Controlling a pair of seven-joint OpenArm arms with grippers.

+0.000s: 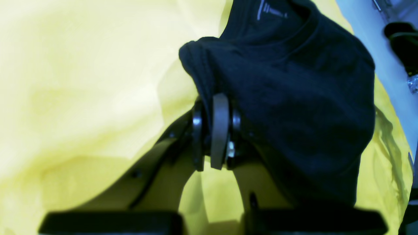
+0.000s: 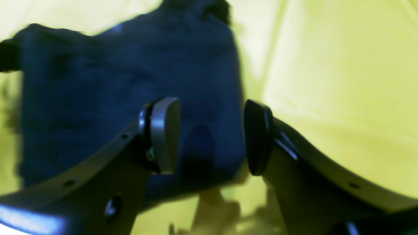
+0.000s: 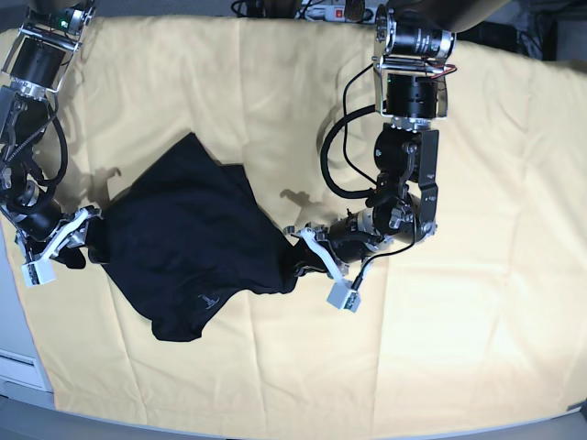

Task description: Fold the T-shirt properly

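1. Base view shows the large black soft-cloth short-sleeved T-shirt lying rumpled on the yellow table cloth, stretched between the two arms, its long axis running from the upper left down to the lower right.
2. The left gripper pinches a bunched edge of the shirt at its right end, pads pressed together on the cloth.
3. The right gripper sits at the shirt's left edge with fingers spread apart; the cloth lies just ahead of them, unheld.
4. My judgement: the right arm must re-grasp that near edge before the next fold.
5. A pale logo mark near the collar is too small to read.
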